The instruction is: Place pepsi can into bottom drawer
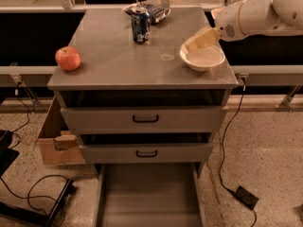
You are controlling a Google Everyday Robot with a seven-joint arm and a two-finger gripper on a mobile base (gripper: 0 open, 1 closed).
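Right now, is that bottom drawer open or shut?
Open: the bottom drawer is pulled out, its bare floor showing. The end effector hovers by the white bowl on top.

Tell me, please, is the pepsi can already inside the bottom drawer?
No, the pepsi can stands on the cabinet top, while the claw hovers at the white bowl.
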